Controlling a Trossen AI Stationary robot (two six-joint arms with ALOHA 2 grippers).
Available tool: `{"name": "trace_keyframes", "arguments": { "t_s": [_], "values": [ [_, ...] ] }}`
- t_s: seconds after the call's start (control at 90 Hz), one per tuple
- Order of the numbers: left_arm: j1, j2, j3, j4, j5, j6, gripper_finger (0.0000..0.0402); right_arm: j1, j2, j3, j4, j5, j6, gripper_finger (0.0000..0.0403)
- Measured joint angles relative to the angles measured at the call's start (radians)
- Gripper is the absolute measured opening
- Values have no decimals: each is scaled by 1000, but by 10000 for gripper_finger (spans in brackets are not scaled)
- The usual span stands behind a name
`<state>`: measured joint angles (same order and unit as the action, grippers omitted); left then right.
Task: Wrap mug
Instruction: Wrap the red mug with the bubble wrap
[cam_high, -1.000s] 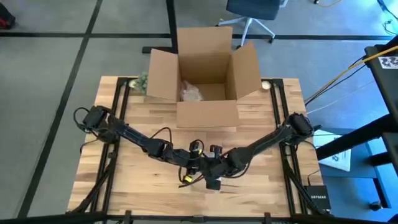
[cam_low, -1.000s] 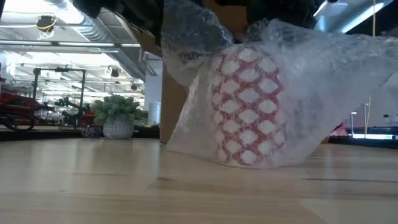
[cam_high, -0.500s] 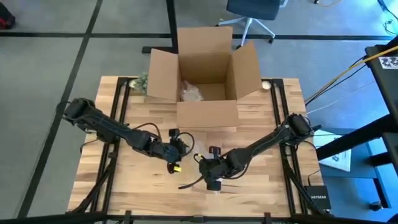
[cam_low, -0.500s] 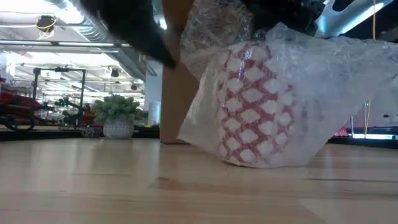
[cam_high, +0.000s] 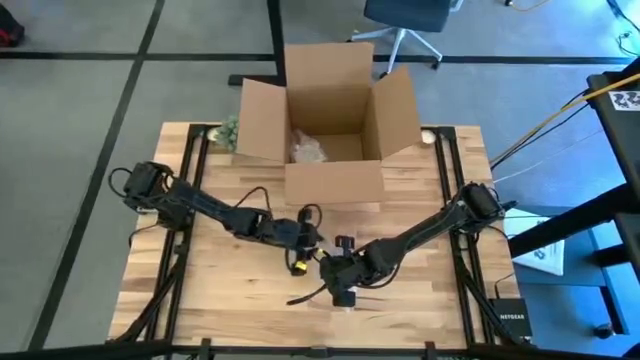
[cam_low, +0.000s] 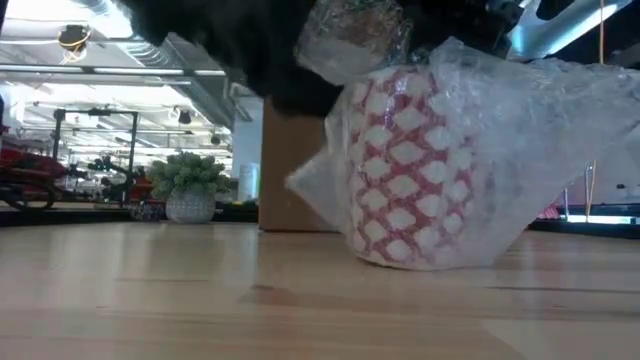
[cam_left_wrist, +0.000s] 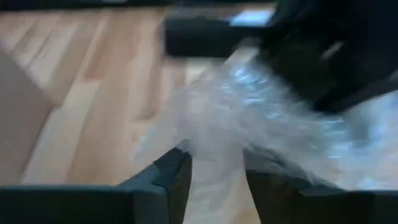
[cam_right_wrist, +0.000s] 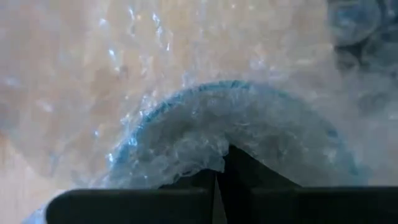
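A mug (cam_low: 405, 170) with a red and white diamond pattern stands on its base on the wooden table, near the front middle, under a sheet of clear bubble wrap (cam_low: 520, 130). My right gripper (cam_high: 340, 272) is above it and shut on the wrap. The mug's blue rim (cam_right_wrist: 155, 118) shows through the plastic. My left gripper (cam_high: 305, 240) stands open just to the mug's left. A loose flap of wrap (cam_left_wrist: 211, 155) lies between its fingers; I cannot tell whether they touch it. My right gripper pinches the bunched bubble wrap (cam_right_wrist: 199, 155) over the mug's mouth between its two shut fingers, coming from above and pointing down. The wrap drapes down round the mug, which stands upright on the table.
An open cardboard box (cam_high: 330, 120) with some crumpled wrap inside stands at the table's far middle. A small potted plant (cam_low: 190, 185) sits at the far left corner. Bare wood lies in front of the mug and to its left.
My left gripper drew back toward the table's left edge, then came back toward the mug. The mug has stayed upright. The wrap's left flap has drawn in closer to the mug.
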<state>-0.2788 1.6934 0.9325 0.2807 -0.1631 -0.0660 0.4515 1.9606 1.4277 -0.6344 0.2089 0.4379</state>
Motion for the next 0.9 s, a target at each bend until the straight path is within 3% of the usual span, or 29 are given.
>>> {"name": "trace_keyframes", "arguments": {
  "t_s": [0.211,0.367,0.633,0.9],
  "values": [
    [-48,34,0,75,52,-12,127,1,0,0,1,-3,-17,0],
    [-66,85,1,151,39,-75,127,0,1,-2,2,-13,-25,0],
    [-98,81,1,145,14,-144,127,-31,2,4,31,-72,-115,0],
    [-111,82,1,127,-21,-161,127,-42,2,151,-249,-107,-108,1]
  ]
}}
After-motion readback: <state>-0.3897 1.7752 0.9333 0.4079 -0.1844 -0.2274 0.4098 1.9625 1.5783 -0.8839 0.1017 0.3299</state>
